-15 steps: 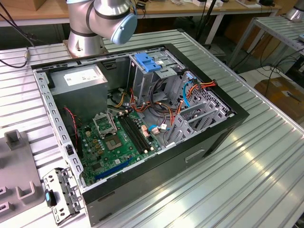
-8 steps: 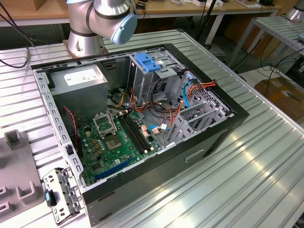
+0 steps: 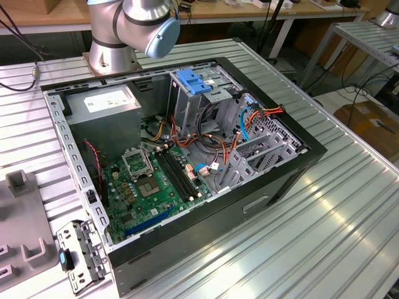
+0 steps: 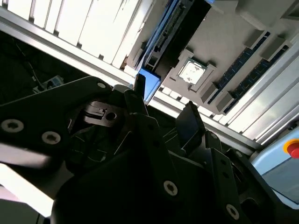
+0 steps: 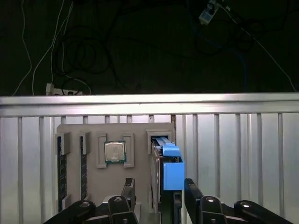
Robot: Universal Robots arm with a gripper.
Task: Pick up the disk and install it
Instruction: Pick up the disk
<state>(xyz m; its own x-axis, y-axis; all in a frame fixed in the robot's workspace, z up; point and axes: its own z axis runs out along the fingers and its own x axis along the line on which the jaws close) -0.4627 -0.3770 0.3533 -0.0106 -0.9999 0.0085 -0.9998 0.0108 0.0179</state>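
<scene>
gripper [image 5: 160,183]: fingers spread, holding nothing, straddling the disk [image 5: 169,165] | 1 disk: on edge in a grey holder [image 5: 117,128] slot, beside 1 processor chip [image 5: 115,152], 2 memory sticks [image 5: 60,170] | 1 open computer case [image 3: 187,156], 1 white sticker [image 3: 106,99], print too small to read

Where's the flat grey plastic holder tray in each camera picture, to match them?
Exterior view: the flat grey plastic holder tray lies at the exterior view's left edge, on the ribbed aluminium tabletop.
First wrist view: the tray beyond the claw, holding the upright blue-railed black disk.
Second wrist view: the tray beyond the claw, with the disk.
Shared landmark: the ribbed tabletop.
</scene>
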